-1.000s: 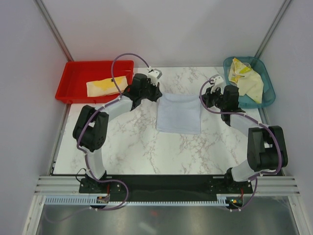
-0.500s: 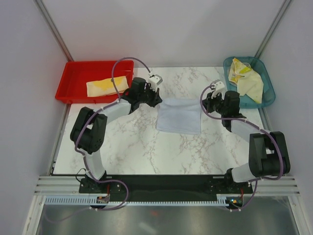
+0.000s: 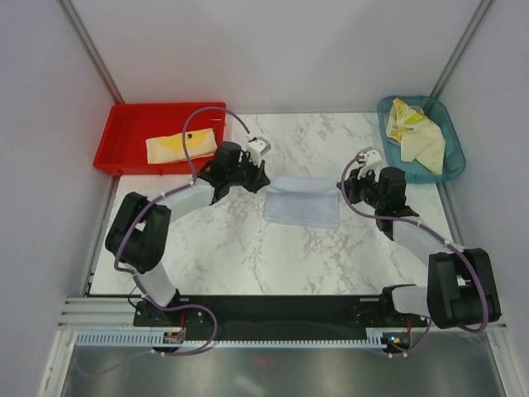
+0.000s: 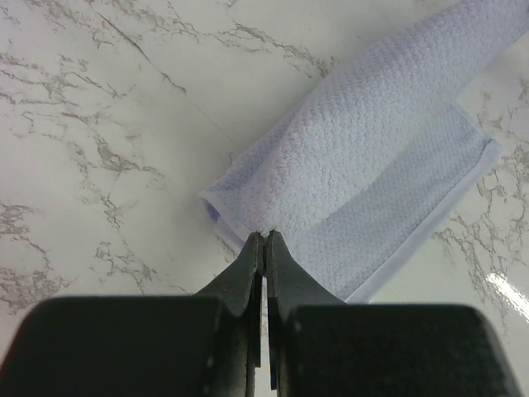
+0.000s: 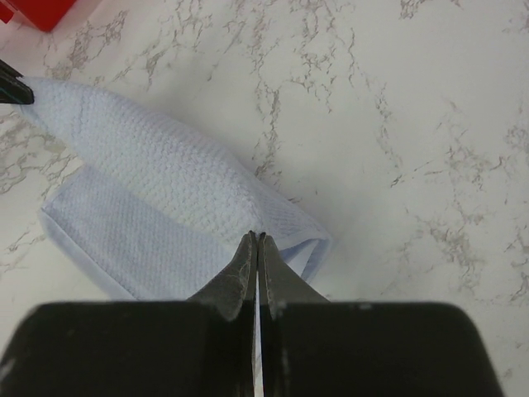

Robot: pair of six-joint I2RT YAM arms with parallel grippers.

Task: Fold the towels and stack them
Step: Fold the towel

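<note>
Towel (image 4: 372, 165): lavender waffle-weave, soft fold, on marble tbl (image 4: 99, 124).

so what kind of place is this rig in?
Probably a lab test cell, not a home: table walled by white panels, left arm and right arm bolted to a black base plate, red tray and teal basket as bins.
</note>
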